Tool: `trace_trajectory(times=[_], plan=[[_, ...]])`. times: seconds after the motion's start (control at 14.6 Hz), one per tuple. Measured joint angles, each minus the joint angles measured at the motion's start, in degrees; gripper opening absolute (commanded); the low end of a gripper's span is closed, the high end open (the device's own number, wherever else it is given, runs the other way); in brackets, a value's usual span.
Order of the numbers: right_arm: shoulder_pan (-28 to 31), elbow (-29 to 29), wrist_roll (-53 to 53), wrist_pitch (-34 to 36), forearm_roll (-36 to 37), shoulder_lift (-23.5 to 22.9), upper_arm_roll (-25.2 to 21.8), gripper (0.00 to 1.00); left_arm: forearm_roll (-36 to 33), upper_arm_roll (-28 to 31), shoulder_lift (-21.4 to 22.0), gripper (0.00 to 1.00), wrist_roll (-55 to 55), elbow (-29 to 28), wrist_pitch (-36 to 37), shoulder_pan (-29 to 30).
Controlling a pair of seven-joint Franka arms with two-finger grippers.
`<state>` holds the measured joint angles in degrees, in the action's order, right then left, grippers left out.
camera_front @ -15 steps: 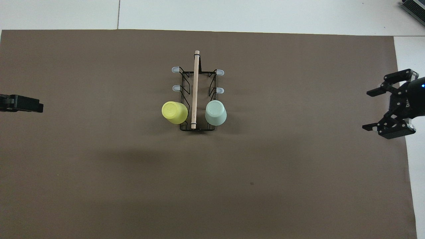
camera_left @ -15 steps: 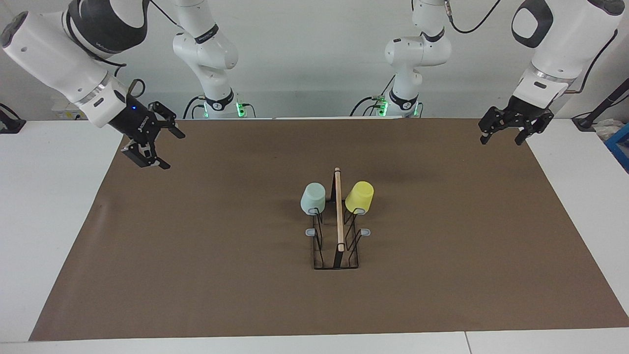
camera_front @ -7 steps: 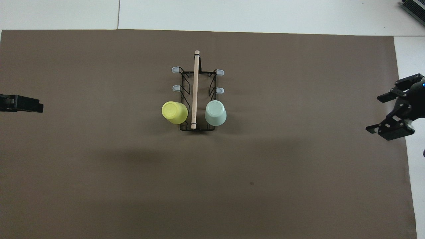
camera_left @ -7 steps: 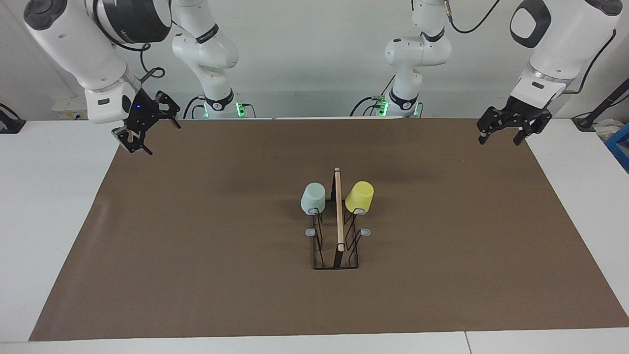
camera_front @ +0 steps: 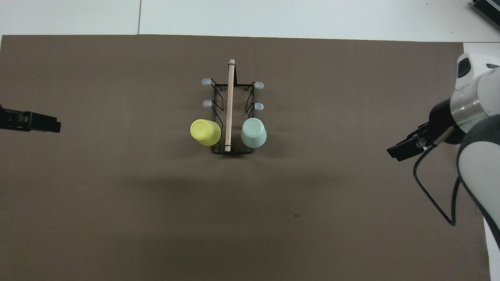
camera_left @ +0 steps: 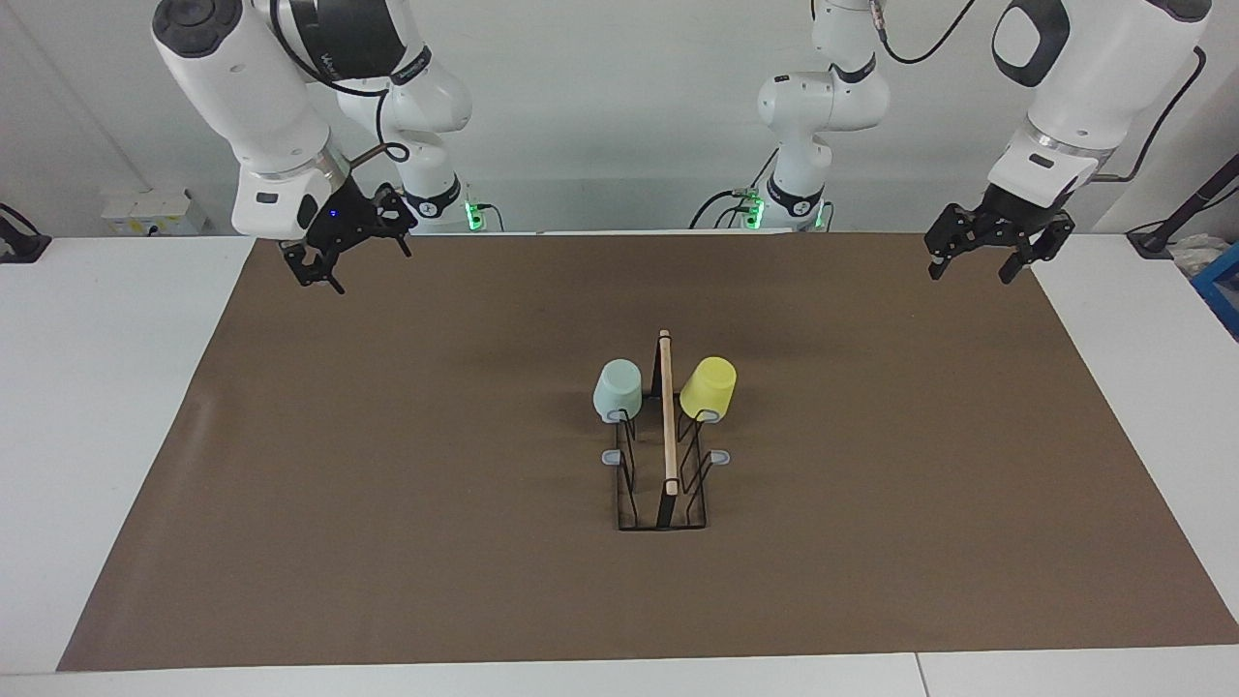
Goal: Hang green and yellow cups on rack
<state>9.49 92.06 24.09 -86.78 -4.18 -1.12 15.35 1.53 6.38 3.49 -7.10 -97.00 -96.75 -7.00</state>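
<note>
The rack [camera_left: 667,426] stands mid-mat, a black wire stand with a wooden bar on top; it also shows in the overhead view [camera_front: 230,97]. The mint green cup [camera_left: 618,390] [camera_front: 254,132] hangs upside down on the peg nearest the robots, on the side toward the right arm's end. The yellow cup [camera_left: 708,387] [camera_front: 205,132] hangs the same way on the side toward the left arm's end. My right gripper [camera_left: 347,259] [camera_front: 404,148] is open and empty, up over the mat at the right arm's end. My left gripper [camera_left: 987,254] [camera_front: 33,121] is open and empty over the mat's edge at the left arm's end.
A brown mat [camera_left: 387,484] covers most of the white table [camera_left: 97,387]. Several grey-tipped pegs [camera_left: 613,457] of the rack carry nothing. A blue box [camera_left: 1222,281] sits at the table's edge at the left arm's end.
My right gripper has moved in toward the middle of the mat, turning as it went. My left gripper has drifted slightly toward the middle. Cups and rack have not moved.
</note>
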Motion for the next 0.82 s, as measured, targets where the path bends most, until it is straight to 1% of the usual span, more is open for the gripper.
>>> trace_trajectory(times=[0.14, 0.34, 0.69, 0.82], plan=[[0.0, 0.0, -0.4, 0.0, 0.0, 0.0, -0.1, 1.00, -0.1, 1.5, -0.6, 1.00, -0.2, 1.6, 1.6, -0.9], [0.4, 0.0, -0.5, -0.7, 0.0, 0.0, -0.2, 1.00, -0.1, 1.7, -1.6, 1.00, -0.3, 3.5, 3.0, -0.9], [0.6, 0.0, -0.6, -6.3, 0.0, 0.0, -0.6, 1.00, -0.1, 1.7, -2.1, 1.00, -0.4, 3.8, 3.1, -0.9], [-0.6, 0.0, -0.8, -6.5, 0.0, 0.0, -2.8, 1.00, -0.1, 1.7, -2.1, 1.00, -0.4, 3.8, 3.1, -0.9]])
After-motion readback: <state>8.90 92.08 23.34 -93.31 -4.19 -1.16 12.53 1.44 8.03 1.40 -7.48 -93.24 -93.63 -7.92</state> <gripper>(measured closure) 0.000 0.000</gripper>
